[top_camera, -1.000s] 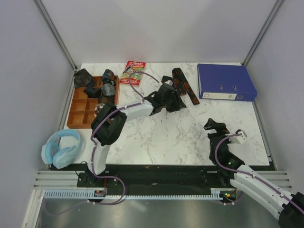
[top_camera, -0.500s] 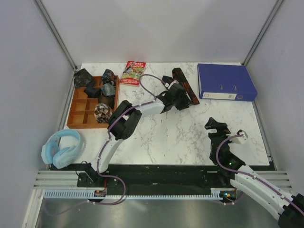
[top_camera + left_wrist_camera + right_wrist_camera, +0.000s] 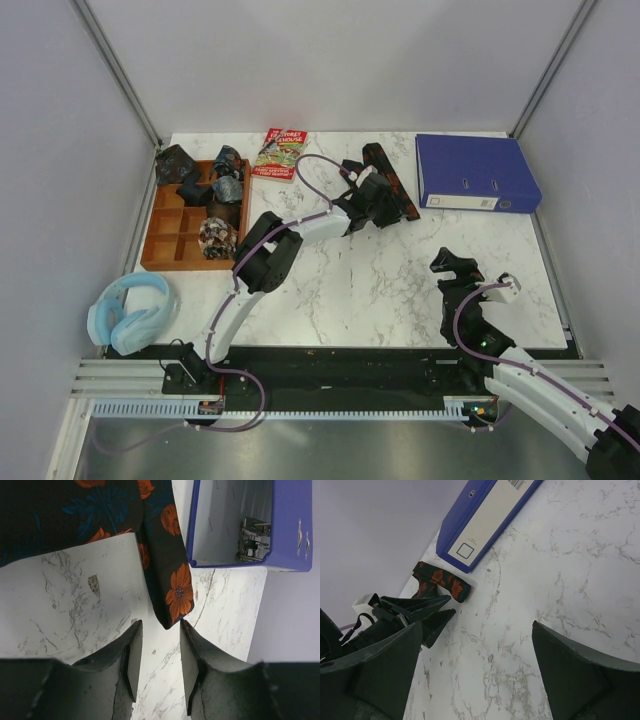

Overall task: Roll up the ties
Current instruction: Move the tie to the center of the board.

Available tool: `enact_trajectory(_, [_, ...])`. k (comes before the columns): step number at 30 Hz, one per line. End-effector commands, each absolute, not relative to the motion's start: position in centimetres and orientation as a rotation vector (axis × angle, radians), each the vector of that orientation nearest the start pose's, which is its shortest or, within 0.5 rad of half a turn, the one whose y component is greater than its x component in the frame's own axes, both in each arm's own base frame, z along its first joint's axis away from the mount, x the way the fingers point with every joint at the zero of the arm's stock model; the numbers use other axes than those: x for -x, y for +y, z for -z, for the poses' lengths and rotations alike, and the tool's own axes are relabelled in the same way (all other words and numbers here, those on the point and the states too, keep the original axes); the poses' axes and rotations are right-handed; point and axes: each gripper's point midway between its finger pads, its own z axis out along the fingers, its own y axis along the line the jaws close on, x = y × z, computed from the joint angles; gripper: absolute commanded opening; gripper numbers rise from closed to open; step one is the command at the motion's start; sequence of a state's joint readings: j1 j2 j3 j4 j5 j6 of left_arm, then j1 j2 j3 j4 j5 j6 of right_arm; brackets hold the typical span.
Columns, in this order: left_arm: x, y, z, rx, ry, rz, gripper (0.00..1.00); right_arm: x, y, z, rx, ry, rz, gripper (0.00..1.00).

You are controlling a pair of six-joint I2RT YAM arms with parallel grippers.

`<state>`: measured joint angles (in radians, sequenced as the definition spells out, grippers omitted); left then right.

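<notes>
Poised with the left gripper (image 3: pixel 159 625) at the far middle of the counter (image 3: pixel 400 290), half spread and pinching nothing; just bare marble in the gap. Aimed at the pointed tip of the long tie (image 3: pixel 172 592), black with orange flowers, lying flat and unrolled just ahead of the fingertips, close beside the open end of the binder (image 3: pixel 292 525). Cannot tell from above whether touching the cloth. Parked near the front right with the right gripper (image 3: pixel 477 627), spread wide and empty, well apart from the tie. Also in view: small dark bundles (image 3: pixel 215 180) at the far end of the tray (image 3: pixel 165 235) on the left.

Likely to go wrong from here:
- Closing short of the tip and nipping only air, with the cloth ahead of the jaws rather than between them.
- Pressing down on thin fabric flat against hard marble, and skidding it away instead of lifting an edge.
- Catching one layer only where the wide and narrow parts seem to overlap, so rolling askew or loose.
- Dragging the tip toward the binder and snagging on its edge.
- Rolling one-handed with no hold on the far end, letting the whole strip slide rather than wind.
</notes>
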<state>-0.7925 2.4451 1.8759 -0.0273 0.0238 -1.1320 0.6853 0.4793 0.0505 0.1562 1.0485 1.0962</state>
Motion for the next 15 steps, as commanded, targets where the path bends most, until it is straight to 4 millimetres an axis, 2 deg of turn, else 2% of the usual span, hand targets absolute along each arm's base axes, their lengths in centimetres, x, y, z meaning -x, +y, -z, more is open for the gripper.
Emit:
enact_trajectory(1, [-44.3,-50.5,-6.4,0.43,2.294,1.074,0.42,-24.5,2.5,-9.1,-0.989,1.424,-0.304,0.98])
enact_trajectory(11, [-44.7,-52.0,-6.3,0.402,2.289,1.108,0.4,-24.5,2.6,-9.2,-0.984,1.426,-0.308,0.98])
enact_trajectory(15, [-44.1,-51.4,-5.1,0.425,2.328,1.047,0.4,-24.6,2.6,-9.3,-0.985,1.424,-0.308,0.98])
